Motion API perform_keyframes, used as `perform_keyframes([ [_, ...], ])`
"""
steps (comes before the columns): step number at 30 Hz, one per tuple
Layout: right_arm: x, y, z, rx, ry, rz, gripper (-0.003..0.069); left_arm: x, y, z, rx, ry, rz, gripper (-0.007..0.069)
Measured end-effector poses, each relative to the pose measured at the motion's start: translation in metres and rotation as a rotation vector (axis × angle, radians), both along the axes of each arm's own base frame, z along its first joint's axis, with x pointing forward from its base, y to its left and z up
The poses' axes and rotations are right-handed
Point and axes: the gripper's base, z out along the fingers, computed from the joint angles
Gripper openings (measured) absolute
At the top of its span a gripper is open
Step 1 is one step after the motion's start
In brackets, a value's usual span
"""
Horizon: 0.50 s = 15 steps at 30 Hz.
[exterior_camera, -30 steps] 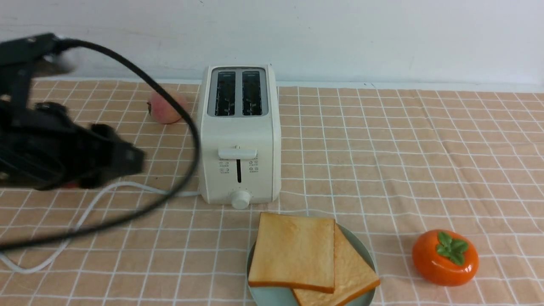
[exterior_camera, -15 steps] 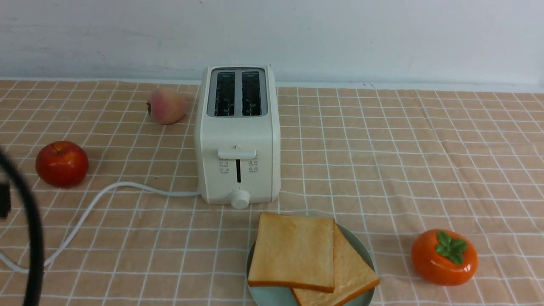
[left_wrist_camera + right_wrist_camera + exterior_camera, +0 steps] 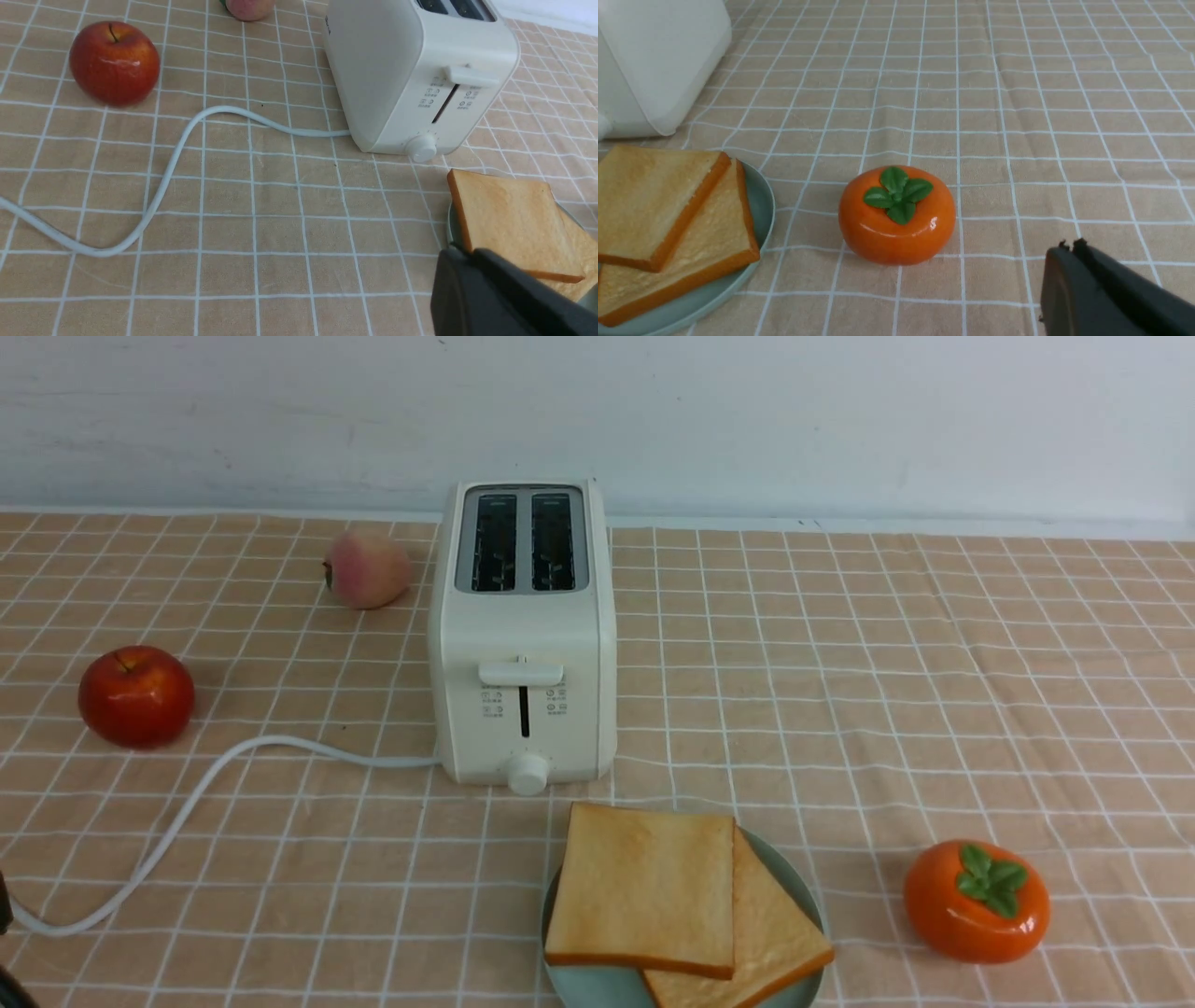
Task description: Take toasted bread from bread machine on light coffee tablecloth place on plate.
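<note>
Resting overlapped on plate (image 3: 584, 987): both toast slices (image 3: 644, 887); toaster (image 3: 523, 644) slots empty; left jaws, right jaws together.

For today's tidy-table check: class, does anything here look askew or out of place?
Only the toast: the upper slice lies skewed across the lower slice, both overhanging the rim of the mint-green plate. Nothing looks spilled or damaged.

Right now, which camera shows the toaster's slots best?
The front view: both slots of the toaster lie in full sight, seen from above. The left wrist view cuts them off at its edge; the right wrist view shows only the toaster's side.
</note>
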Motion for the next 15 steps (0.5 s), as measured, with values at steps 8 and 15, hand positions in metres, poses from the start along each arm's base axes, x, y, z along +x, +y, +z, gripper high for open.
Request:
perform_keyframes([
  [8, 0.001, 0.0, -0.013, -0.009, 0.039, 0.0, -0.0014, 0.0, 0.0, 0.0, -0.001, 0.0, 0.0, -0.0014],
  [15, 0.002, 0.0, -0.018, -0.011, 0.053, 0.0, -0.0008, 0.0, 0.0, 0.0, -0.001, 0.0, 0.0, -0.0014],
])
